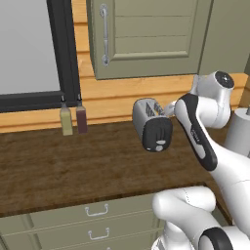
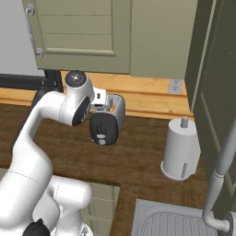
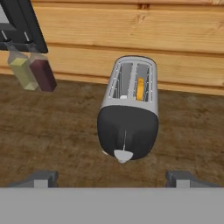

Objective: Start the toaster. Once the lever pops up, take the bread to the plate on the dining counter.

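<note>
counter (image 3: pixel 52 131) fills lower frame | toaster (image 3: pixel 129 111) frame centre, lever (image 3: pixel 123 155) low on its black end, bread (image 3: pixel 140 89) down in right slot | gripper (image 3: pixel 113 178) wide, empty, bottom edge | step: toasting, probably waiting | next: grip bread from above once lever rises

Kitchen: wood counter (image 1: pixel 73 166), cabinets (image 1: pixel 146 39), sink (image 2: pixel 184 223).

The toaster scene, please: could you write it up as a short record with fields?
toaster: on the dark wood counter, black end panel facing the hand
bread: edge showing in the right slot
lever: low on the black panel
gripper: open, short of the toaster, holding nothing
bottles: two, by the wall
</note>
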{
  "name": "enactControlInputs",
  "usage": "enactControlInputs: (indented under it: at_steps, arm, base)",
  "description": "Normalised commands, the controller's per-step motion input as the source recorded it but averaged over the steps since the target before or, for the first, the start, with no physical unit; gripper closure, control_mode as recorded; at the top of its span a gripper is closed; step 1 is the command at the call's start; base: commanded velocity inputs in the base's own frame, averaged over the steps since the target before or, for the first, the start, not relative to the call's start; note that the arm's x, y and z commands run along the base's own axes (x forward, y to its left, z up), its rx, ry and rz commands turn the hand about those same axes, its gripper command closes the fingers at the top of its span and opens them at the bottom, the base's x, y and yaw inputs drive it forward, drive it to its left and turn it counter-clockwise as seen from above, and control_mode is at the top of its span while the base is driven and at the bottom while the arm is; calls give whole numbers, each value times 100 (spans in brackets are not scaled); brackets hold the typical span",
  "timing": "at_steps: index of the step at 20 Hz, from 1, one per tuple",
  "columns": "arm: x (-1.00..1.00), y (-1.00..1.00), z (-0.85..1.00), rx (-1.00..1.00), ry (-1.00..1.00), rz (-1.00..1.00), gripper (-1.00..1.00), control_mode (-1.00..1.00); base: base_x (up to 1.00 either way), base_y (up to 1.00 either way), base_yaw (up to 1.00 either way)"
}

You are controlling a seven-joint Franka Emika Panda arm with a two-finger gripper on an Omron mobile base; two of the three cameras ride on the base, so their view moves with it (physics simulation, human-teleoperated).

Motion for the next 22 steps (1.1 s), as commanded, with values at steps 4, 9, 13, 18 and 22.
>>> enactControlInputs:
  at_steps: [4, 9, 13, 18, 22]
  arm:
    - [0, 0, 0, 0, 0, 0, -100, -100]
    - [0, 0, 0, 0, 0, 0, -100, -100]
    - [0, 0, 0, 0, 0, 0, -100, -100]
    - [0, 0, 0, 0, 0, 0, -100, -100]
    - [0, 0, 0, 0, 0, 0, -100, -100]
  base:
    - [0, 0, 0]
    - [0, 0, 0]
    - [0, 0, 0]
    - [0, 0, 0]
    - [0, 0, 0]
